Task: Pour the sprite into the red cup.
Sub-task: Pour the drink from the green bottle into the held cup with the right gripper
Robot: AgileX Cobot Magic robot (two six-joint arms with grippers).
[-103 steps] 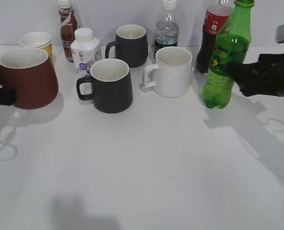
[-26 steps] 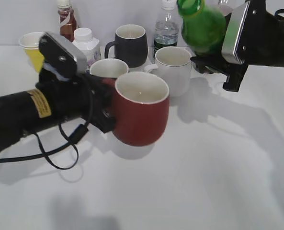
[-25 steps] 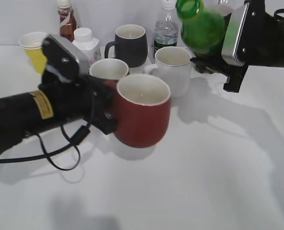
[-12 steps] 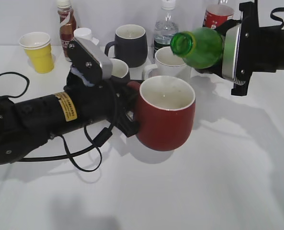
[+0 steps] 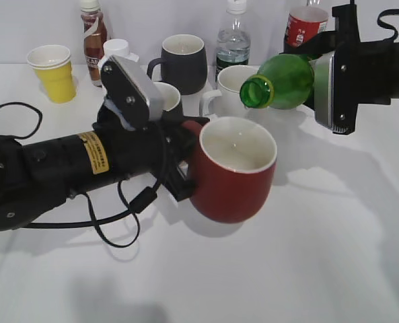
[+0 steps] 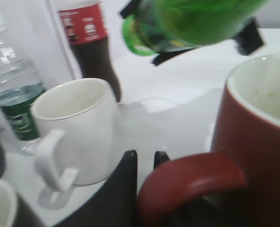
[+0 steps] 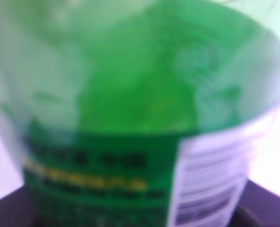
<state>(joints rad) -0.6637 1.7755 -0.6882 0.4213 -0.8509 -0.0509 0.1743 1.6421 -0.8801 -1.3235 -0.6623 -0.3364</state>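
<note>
The pouring step is in hand. The right gripper (image 5: 320, 77) grasps the sprite (image 5: 280, 82), tipped almost flat, its open mouth just above the far rim of the red cup (image 5: 234, 168). The left gripper (image 5: 186, 161) is clenched on the cup's handle, mid-table. Next, I judge, the bottle must tilt more. Behind stand two black mugs, one white mug, one yellow cup and four other bottles.

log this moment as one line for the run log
left gripper: holding red mug by handle | right gripper: holding green bottle tipped, mouth above mug | liquid: none visible
</note>
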